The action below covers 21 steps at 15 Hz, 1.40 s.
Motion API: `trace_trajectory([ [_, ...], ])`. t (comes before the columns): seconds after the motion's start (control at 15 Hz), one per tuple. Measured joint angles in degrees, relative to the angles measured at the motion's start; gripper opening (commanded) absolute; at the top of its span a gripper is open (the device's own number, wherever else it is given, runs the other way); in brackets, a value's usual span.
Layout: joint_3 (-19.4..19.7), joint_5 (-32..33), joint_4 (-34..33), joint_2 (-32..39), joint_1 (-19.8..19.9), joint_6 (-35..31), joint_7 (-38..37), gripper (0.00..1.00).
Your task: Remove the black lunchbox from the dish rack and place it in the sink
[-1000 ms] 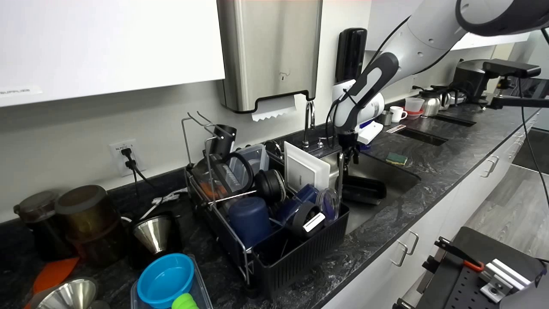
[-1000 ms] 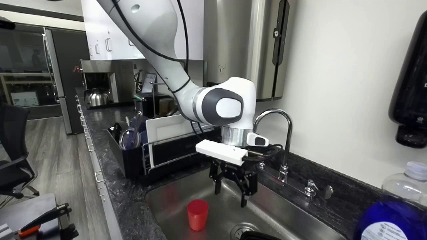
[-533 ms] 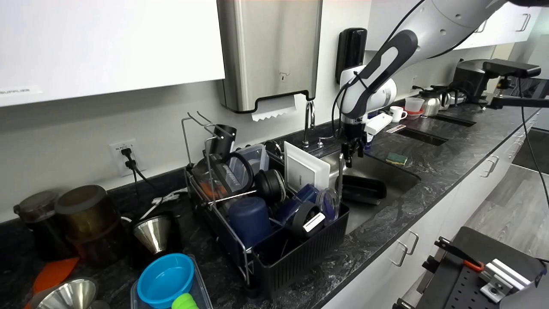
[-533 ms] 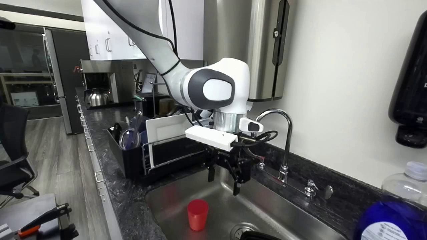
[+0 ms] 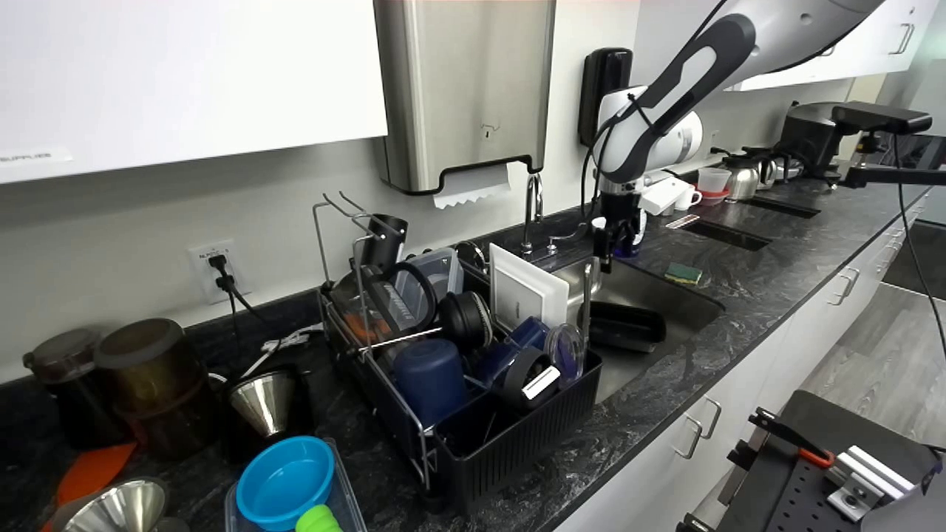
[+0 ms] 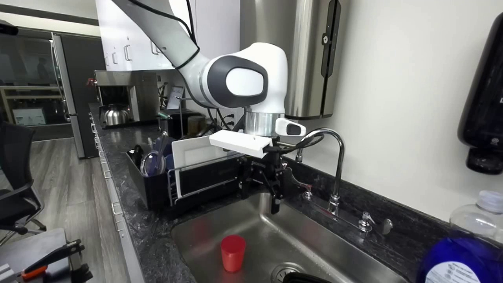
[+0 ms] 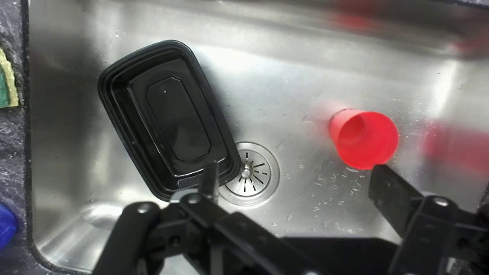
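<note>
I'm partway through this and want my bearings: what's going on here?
The robot's gripper hangs open above the sink with nothing between its jaws. The black lunchbox lies in the sink, open side up, one corner hiding part of the drain in the wrist view; a red cup stands apart from it. The dish rack is beside the sink, well filled. As things lie, the lunchbox move looks done.

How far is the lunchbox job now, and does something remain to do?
Done: the black lunchbox lies in the sink, out of the dish rack. In hand: nothing; the gripper is open, apart from the lunchbox. Left: probably only moving away the arm, which reaches over the sink.
</note>
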<state>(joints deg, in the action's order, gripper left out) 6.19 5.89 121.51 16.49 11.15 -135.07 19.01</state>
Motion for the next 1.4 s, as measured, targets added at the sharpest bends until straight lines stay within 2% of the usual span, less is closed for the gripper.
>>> trace_trajectory([
  [0.33,-0.1,-0.3,1.2,-2.4,-0.2,0.7,0.2,1.00],
  [0.6,-0.7,-2.3,1.3,-4.0,-0.3,5.3,1.9,1.00],
  [1.4,-0.7,-2.3,1.4,-4.2,-0.3,5.5,2.0,1.00],
])
